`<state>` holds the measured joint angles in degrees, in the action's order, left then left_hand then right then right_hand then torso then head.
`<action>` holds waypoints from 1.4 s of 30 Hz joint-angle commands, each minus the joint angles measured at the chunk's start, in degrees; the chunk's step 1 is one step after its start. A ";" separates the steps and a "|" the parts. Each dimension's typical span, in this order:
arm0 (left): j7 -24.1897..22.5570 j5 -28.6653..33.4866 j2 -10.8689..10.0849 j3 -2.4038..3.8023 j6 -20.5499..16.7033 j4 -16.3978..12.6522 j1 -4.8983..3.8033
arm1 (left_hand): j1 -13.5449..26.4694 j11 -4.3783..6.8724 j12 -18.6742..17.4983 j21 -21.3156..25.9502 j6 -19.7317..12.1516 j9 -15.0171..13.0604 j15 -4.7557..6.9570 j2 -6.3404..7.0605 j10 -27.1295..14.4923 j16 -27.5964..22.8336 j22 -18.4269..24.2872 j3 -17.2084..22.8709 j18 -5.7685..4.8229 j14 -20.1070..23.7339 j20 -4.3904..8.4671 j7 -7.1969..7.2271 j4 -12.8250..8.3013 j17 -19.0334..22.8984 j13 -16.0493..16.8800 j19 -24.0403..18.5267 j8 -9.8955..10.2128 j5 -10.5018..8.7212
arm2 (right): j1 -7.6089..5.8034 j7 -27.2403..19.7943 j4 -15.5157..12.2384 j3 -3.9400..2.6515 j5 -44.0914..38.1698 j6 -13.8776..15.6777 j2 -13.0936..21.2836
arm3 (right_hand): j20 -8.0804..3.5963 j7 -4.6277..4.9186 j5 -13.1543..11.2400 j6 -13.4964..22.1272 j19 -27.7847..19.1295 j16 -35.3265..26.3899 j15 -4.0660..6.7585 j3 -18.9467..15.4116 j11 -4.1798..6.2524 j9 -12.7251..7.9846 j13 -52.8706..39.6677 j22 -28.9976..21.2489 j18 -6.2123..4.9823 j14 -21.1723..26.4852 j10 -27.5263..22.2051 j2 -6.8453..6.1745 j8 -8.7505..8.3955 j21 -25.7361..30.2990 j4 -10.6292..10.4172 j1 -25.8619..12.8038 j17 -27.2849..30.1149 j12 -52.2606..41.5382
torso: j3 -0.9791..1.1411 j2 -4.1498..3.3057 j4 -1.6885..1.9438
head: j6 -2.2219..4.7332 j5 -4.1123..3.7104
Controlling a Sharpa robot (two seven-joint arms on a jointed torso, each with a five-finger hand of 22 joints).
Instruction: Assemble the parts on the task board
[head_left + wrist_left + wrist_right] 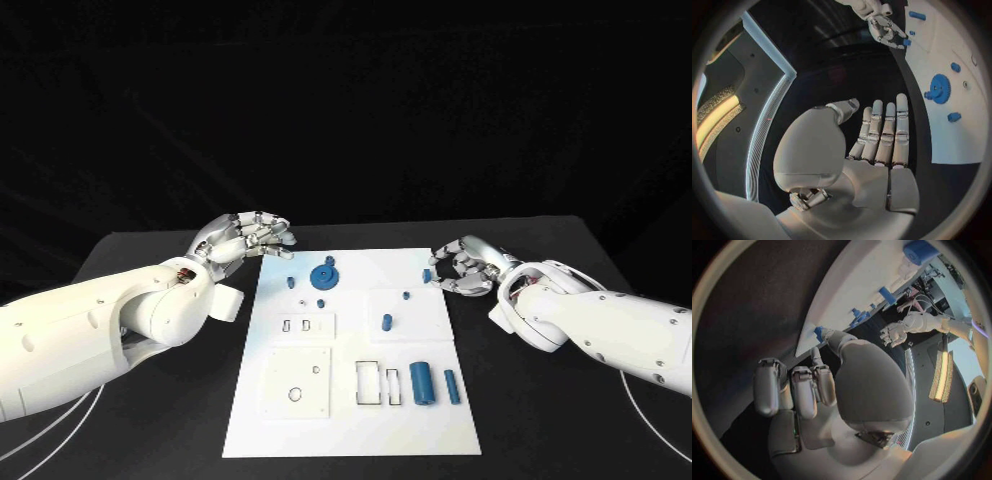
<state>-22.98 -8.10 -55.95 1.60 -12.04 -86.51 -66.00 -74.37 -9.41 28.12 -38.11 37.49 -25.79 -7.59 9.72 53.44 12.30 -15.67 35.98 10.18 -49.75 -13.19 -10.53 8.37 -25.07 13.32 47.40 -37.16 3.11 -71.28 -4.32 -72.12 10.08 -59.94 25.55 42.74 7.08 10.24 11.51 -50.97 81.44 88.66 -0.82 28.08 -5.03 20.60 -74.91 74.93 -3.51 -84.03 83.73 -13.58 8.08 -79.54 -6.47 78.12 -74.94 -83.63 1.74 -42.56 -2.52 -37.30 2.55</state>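
Observation:
The white task board lies in the middle of the black table. A blue gear stands near its far edge, with small blue pegs scattered around it. Two blue cylinders lie at the near right. My left hand hovers off the board's far left corner, fingers extended and holding nothing. My right hand is at the board's far right edge. There its thumb and a finger are open beside a small blue part while the other fingers curl in.
Two raised white plates with holes sit on the board's left half. Empty rectangular slots lie beside the cylinders. Black table surface surrounds the board on all sides.

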 commanded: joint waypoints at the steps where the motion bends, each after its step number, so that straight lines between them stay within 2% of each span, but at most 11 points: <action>1: -0.26 0.25 0.11 0.04 1.09 -0.09 -0.03 | 0.22 -0.17 -0.37 0.37 -0.02 0.06 -0.37 -0.28 0.15 -0.21 0.06 0.14 0.23 -0.07 -0.03 -2.76 0.18 -0.06 -0.06 -0.47 0.19 0.01 | 0.07 0.09 0.18 0.00 -0.02 -0.56 -0.30 | 0.07 -0.05 -0.12 -0.33 0.42 -0.03 -0.25 -0.27 -0.20 0.07 -7.15 5.36 0.43 -4.91 0.26 0.00 -0.23 -0.35 -0.01 -0.30 -10.56 -0.11 | 0.03 -0.05 -0.07 | -0.03 0.14; 24: -0.15 0.25 0.61 0.04 1.28 0.76 -0.02 | 0.24 -0.19 -0.44 0.40 -0.02 0.11 -0.38 -0.27 0.17 -0.28 0.12 0.13 0.24 -0.07 -0.05 -2.77 0.18 -0.12 -0.15 -0.49 0.23 0.01 | 0.11 0.57 0.54 0.00 -0.50 -1.99 -1.36 | 0.01 -0.21 -0.08 -1.39 0.66 0.06 -0.16 0.05 -0.07 0.35 -7.85 5.64 0.49 -4.97 0.85 0.87 0.10 -0.57 0.24 -0.14 -10.78 -0.69 | 0.07 -0.05 -0.10 | -0.60 0.24; 42: -0.11 0.25 0.62 0.04 1.26 0.80 -0.02 | 0.24 -0.19 -0.44 0.40 -0.02 0.11 -0.38 -0.27 0.17 -0.28 0.12 0.13 0.24 -0.07 -0.05 -2.77 0.18 -0.12 -0.15 -0.49 0.23 0.01 | 0.11 1.24 0.80 0.00 -1.13 -2.62 -1.73 | -0.36 -0.96 -0.10 -3.83 0.92 0.13 0.34 0.43 0.57 1.00 -8.45 6.01 0.56 -5.02 1.35 1.89 1.14 -0.82 0.65 -0.30 -11.00 -1.16 | 0.13 -0.12 -0.11 | -0.71 0.39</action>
<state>-22.80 -8.09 -55.43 1.60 -11.71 -85.63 -66.00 -74.37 -9.41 27.90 -38.11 37.49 -25.74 -7.59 9.72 53.45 12.30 -15.62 35.97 10.18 -49.75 -13.19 -10.53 8.37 -25.13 13.23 47.40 -37.16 3.11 -71.22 -3.29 -71.35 10.06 -60.17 24.03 41.07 6.88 9.22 11.52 -54.27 82.08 88.66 -0.82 28.48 -4.82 21.56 -74.90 74.95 -3.52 -84.03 83.95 -12.26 8.88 -80.00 -6.08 77.72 -74.91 -84.42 1.85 -42.65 -2.59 -37.96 2.91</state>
